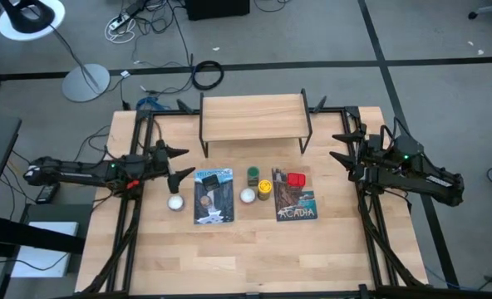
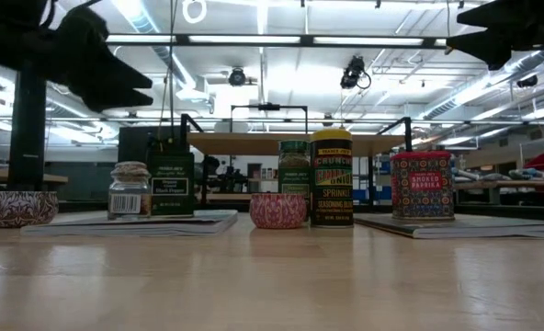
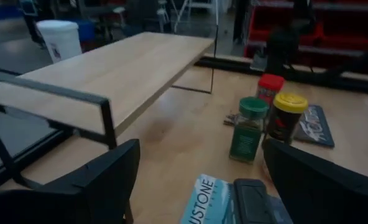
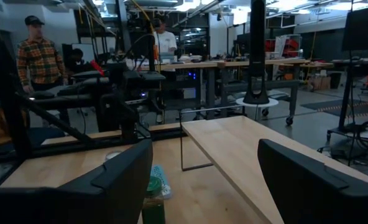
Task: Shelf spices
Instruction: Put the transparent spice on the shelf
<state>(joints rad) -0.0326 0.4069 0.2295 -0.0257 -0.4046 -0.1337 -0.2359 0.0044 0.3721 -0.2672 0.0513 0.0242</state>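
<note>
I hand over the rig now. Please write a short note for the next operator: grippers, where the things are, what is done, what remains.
Left gripper open, empty, at the table's left side. Right gripper open, empty, at the right side.
Shelf at the back, top board bare.
Red tin, yellow-capped jar, green jar, brown jar and dark tin all stand on the table in front.
Done: nothing shelved. Left: everything.

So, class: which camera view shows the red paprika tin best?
The low view: the red tin stands side-on, label readable. The high view shows only its top; the left wrist view shows it partly behind the yellow-capped jar; the right wrist view misses it.
</note>
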